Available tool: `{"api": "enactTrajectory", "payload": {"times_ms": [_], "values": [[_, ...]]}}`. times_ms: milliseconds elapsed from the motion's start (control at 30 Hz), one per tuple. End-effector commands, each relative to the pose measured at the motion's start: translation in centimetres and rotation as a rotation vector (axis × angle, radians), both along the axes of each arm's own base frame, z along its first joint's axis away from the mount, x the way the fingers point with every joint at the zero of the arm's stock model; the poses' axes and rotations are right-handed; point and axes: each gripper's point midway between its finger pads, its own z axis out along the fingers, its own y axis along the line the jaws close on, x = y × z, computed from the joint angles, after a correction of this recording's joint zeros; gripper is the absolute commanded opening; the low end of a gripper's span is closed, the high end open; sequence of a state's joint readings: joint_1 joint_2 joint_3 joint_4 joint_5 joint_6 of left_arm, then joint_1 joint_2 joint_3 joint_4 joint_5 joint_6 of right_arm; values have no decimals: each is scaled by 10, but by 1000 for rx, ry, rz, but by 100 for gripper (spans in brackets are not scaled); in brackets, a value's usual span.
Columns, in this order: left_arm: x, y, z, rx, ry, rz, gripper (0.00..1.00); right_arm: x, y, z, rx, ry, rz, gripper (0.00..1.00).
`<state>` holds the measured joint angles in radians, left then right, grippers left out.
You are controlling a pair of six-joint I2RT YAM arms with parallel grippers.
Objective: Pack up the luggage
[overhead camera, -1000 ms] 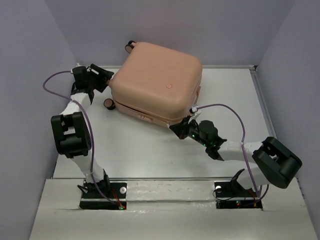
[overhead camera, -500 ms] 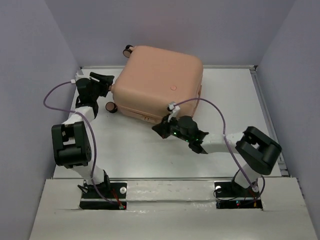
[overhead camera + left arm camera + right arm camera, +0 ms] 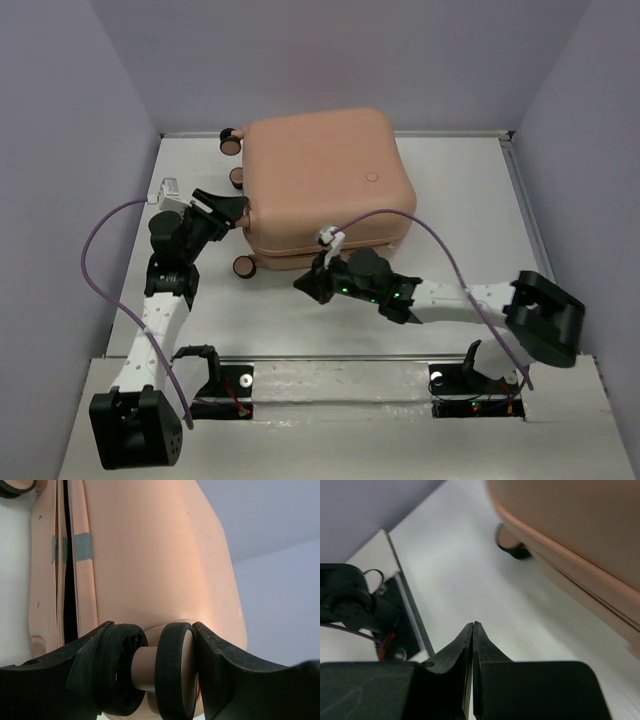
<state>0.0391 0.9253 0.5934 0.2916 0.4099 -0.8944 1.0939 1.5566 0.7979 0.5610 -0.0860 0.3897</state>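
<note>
Luggage (image 3: 325, 185) lies shut but with its seam gapping, one caster wheel (image 3: 172, 672) clamped in the left gripper (image 3: 151, 647). Right gripper (image 3: 473, 627), pinched closed and empty, has the luggage just ahead; sealing probably remains

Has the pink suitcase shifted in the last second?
Yes. The luggage turned counterclockwise and slid toward the near side, overhanging the back edge of the table less than before.

A white bench (image 3: 270, 322) fills the floor of the view; pale lavender walls (image 3: 60, 120) stand along its left, far and right edges; a dull, crinkled silver sheet (image 3: 340, 420) covers its near edge.
</note>
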Motion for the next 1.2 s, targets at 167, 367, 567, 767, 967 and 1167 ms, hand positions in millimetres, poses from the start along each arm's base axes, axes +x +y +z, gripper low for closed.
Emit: {"api": "enactTrajectory", "payload": {"times_ms": [167, 367, 567, 767, 967, 1167], "values": [[-30, 7, 2, 217, -124, 20, 6, 60, -237, -43, -275, 118, -739, 44], [-34, -4, 15, 183, -155, -35, 6, 97, -283, -32, -294, 75, -903, 46], [-38, -7, 3, 186, -134, -63, 6, 128, -275, -13, -245, -51, -850, 43], [-37, -10, -8, 188, -124, -86, 6, 131, -255, -20, -230, -85, -691, 49], [-39, -12, -15, 192, -117, -99, 6, 148, -248, -24, -207, -83, -615, 49], [-42, -13, -16, 189, -116, -108, 6, 152, -241, -10, -144, -165, -597, 39]]}}
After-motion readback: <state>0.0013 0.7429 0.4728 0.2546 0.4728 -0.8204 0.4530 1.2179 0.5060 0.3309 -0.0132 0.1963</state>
